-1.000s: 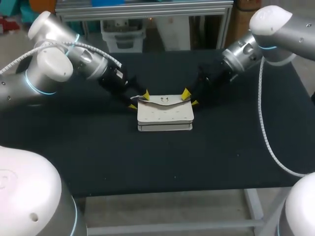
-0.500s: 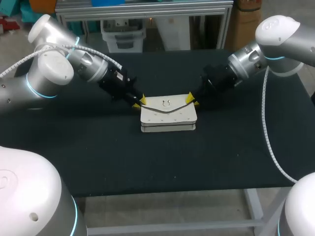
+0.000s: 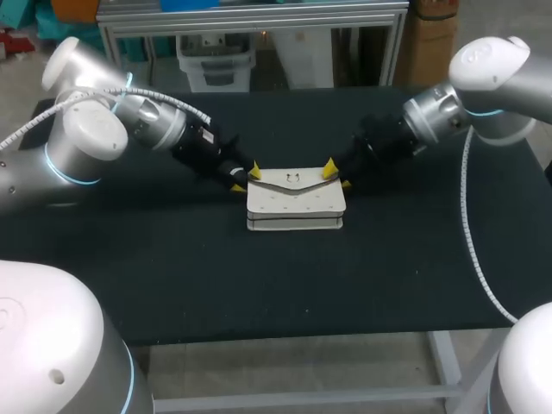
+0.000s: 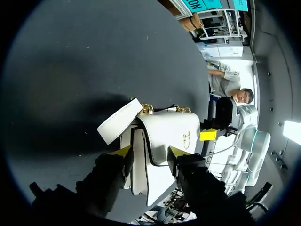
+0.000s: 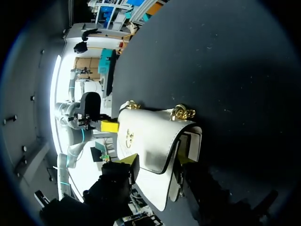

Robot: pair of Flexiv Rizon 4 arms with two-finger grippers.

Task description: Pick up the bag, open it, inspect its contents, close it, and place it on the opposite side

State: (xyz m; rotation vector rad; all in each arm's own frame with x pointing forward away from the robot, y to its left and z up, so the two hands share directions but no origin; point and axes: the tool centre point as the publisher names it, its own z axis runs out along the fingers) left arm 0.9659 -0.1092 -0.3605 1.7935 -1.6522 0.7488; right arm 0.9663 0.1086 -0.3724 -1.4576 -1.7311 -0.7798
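A white handbag (image 3: 296, 203) with a flap, a small metal clasp and gold chain rings rests in the middle of the black table (image 3: 259, 285), its flap down. My left gripper (image 3: 244, 178) is at the bag's upper left corner. It is open, with one yellow tip on each side of that end of the bag (image 4: 169, 132). My right gripper (image 3: 336, 175) mirrors it at the upper right corner, also open and straddling the bag's end (image 5: 150, 136). In the left wrist view my own gripper (image 4: 150, 151) frames the bag's edge; the right wrist view shows the same for its gripper (image 5: 156, 160).
Bare black tabletop lies all around the bag, with wide room in front of it and to both sides. Both arms slope in low from the back corners.
A second ago the flap was lifted and curled between spread fingers. Then both grippers narrowed at the corners and the bag slid slightly right. Now the fingers are spread again and the flap's front edge stands a little off the bag.
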